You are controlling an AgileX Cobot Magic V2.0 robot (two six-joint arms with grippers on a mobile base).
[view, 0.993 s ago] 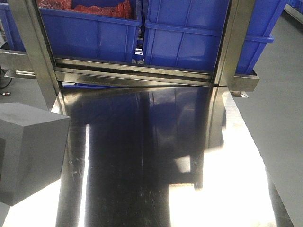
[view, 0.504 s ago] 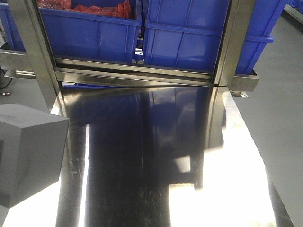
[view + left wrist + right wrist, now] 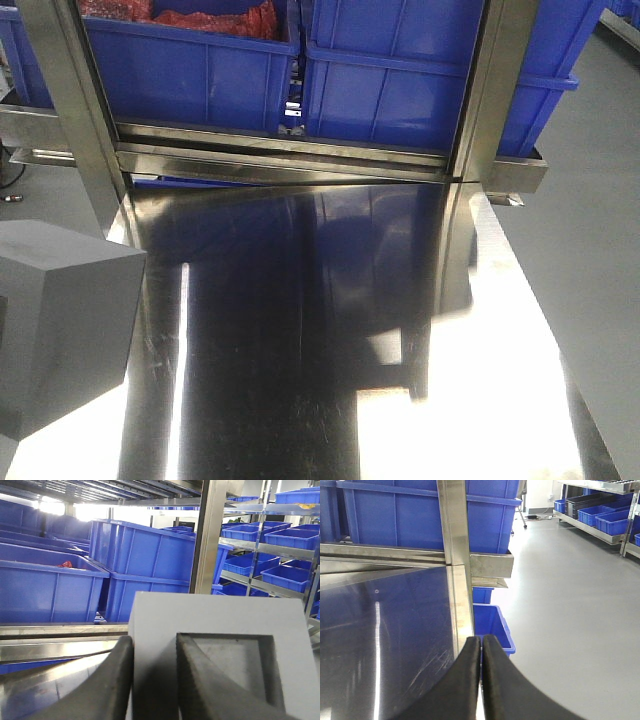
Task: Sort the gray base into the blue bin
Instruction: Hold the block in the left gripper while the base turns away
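Jaws of the left gripper (image 3: 154,647) clamp one wall of the light-gray cube-shaped base (image 3: 215,612), one finger inside its square recess, at the left edge of the shiny steel counter (image 3: 330,350). On the right gripper (image 3: 481,647) the jaws are pressed together, empty. Deep bright-blue plastic bins (image 3: 400,90) stand beyond.

The block (image 3: 60,320) is at the table's (image 3: 330,350) left edge; behind the table, a bin (image 3: 190,75) stands left of a second bin (image 3: 400,90).
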